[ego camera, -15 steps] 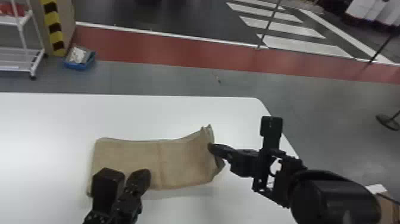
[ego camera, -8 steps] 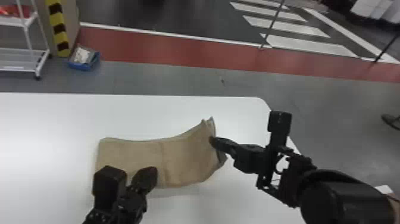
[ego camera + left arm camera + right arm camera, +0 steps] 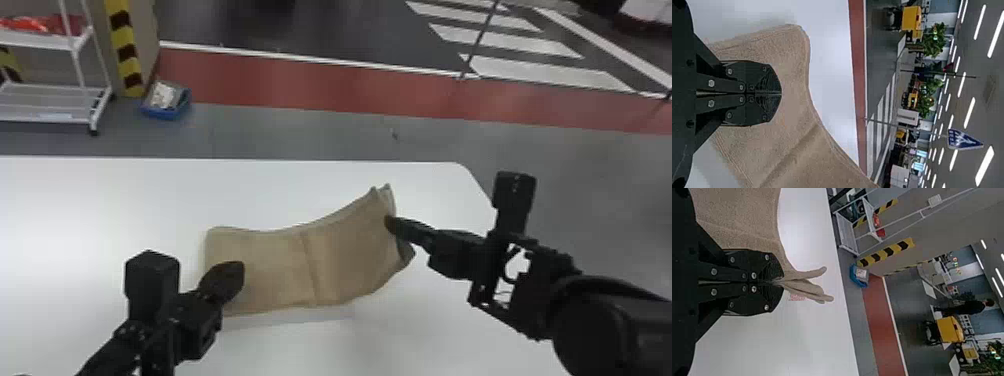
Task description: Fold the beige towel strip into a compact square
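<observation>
Up a bit higher than in the earlier frame went the right-hand end of the towel strip (image 3: 270,260), with the right gripper (image 3: 779,282) rising along with it. Meanwhile the left gripper (image 3: 781,93) had shifted over toward the strip's other end.

As for the claws: the right one was pinched tight on the cloth, with a few loose layers (image 3: 807,286) poking out past its tips. The left one had its fingers pressed together with no towel between them that I could see, and it sat over the left part of the strip. Couldn't tell if it was actually touching.

So the towel was lying across the white table (image 3: 100,200), left part down on it, right end tilted up, with a crease (image 3: 310,265) running across near the middle. Looked to me like the fold-over step was in hand, the lift part of it.

Next move, I'd say, called for swinging that pinched end over the crease and laying it on the left half, edges lined up. The left gripper probably needed to steady that half, then clear out before the flap landed.
</observation>
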